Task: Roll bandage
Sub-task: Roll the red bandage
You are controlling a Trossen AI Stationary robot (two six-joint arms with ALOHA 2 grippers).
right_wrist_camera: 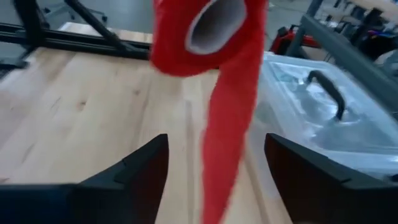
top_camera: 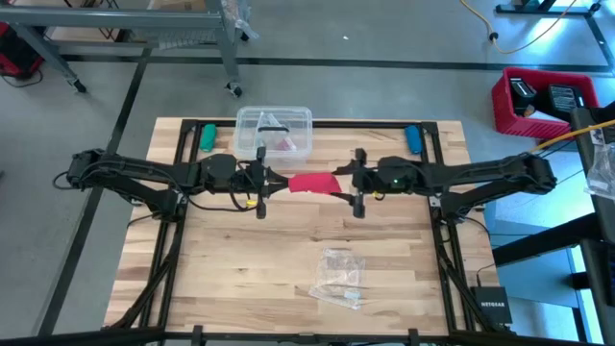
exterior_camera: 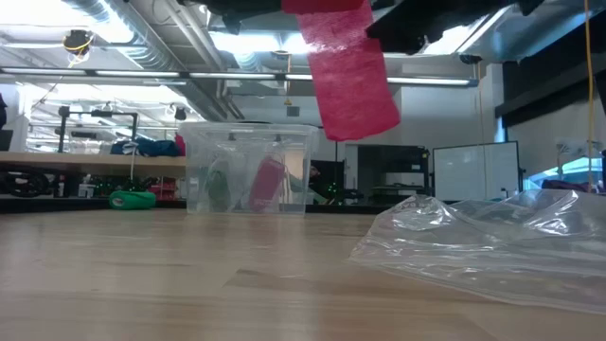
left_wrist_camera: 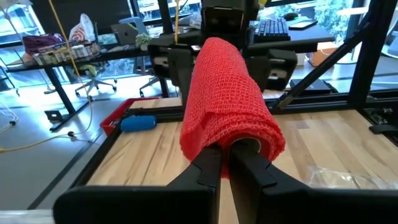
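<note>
Soft red-pink stretchy fabric bandage (top_camera: pixel 312 183) hangs above the tabletop (top_camera: pixel 288 279), partly rolled. Left tool (left_wrist_camera: pixel 225 163) pinches the roll's core; right tool (right_wrist_camera: pixel 214 165) gapes wide, empty. Light, limp tail: best taken near the roll.

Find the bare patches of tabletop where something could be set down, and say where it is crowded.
Free: the wood between the left frame rail and the plastic wrapper, and the strip right of the wrapper. Crowded: the far middle, where the clear box sits and the left claw, beside the open right one, holds up the bandage.
</note>
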